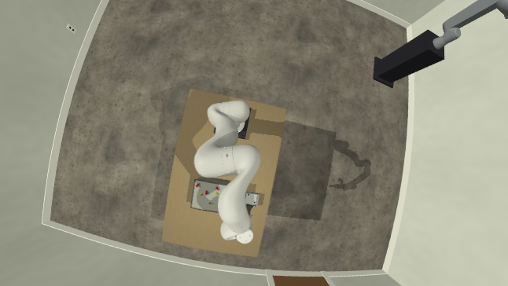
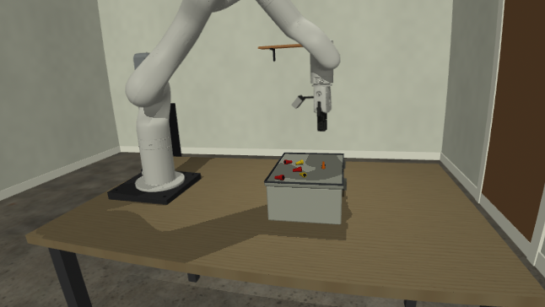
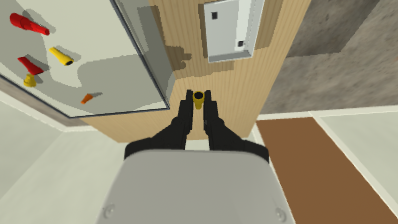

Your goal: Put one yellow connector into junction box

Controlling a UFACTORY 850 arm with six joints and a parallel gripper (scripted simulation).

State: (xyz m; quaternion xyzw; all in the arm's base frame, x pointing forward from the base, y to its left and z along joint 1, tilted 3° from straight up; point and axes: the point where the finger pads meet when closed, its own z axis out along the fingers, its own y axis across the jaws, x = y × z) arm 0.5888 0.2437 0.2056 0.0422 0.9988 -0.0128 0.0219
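Aloft, a yellow connector sits pinched between the jaws, beyond the tool case; likely light and stiff, its tapered body probably best gripped across the thicker end.

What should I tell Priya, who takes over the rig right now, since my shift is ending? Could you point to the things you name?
Gripper point(image 2: 321, 128) point(image 3: 198, 98): shut on a yellow connector point(image 3: 198, 102), in the air past the tool case point(image 2: 304, 204) point(image 3: 167, 95).
Junction box point(image 1: 252, 199) point(image 3: 227, 32): open, fixed beside the case; no connector visible inside.
On the lid: three red, two yellow, one orange.
Done: one yellow picked up.
Left: move over the box, release, end with arm clear, touching nothing.
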